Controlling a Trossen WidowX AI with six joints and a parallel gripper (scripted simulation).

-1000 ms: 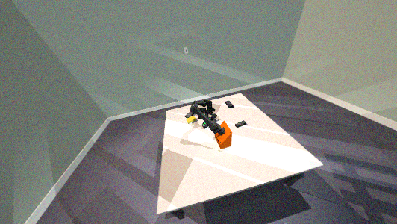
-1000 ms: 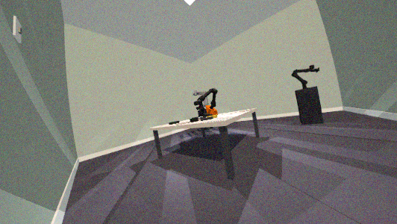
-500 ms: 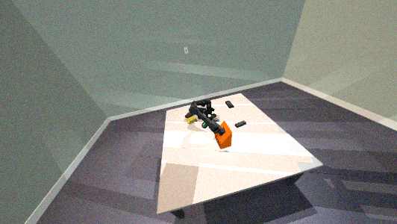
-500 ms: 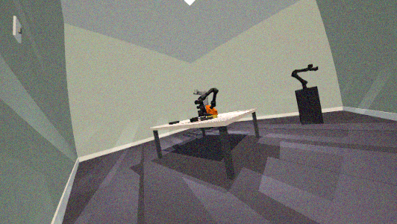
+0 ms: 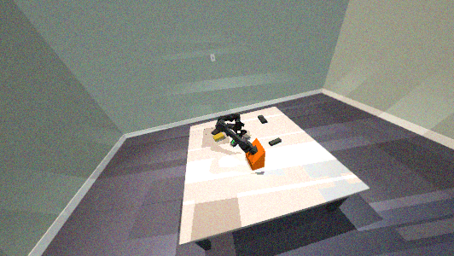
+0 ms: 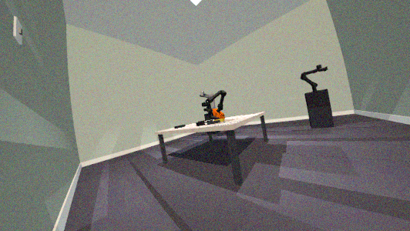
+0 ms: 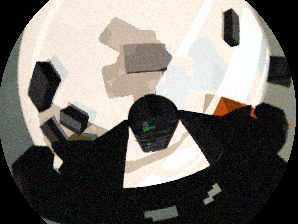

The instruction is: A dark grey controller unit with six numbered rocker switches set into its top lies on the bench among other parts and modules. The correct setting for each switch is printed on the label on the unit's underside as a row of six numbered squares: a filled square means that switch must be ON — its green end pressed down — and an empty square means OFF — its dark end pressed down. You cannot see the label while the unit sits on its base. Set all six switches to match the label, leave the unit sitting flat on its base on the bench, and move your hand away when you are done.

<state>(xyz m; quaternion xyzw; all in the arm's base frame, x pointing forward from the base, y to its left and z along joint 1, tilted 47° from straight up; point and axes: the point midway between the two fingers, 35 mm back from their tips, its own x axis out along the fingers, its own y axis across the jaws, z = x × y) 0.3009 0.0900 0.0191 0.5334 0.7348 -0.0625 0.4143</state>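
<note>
The gripper [image 5: 242, 132] [image 6: 206, 109] [image 7: 153, 117] stands mostly open around the controller unit [image 5: 235, 143] [image 7: 152, 136]; I cannot tell whether it grips it.

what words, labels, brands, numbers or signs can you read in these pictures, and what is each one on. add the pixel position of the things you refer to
No text can be read in any view.
Dark unit with green marks [image 7: 152, 131], between the fingers: any switch numbers are too small and blurred to read.
Wall plate [image 5: 212, 57] [image 6: 18, 30]: no legible text.
</note>
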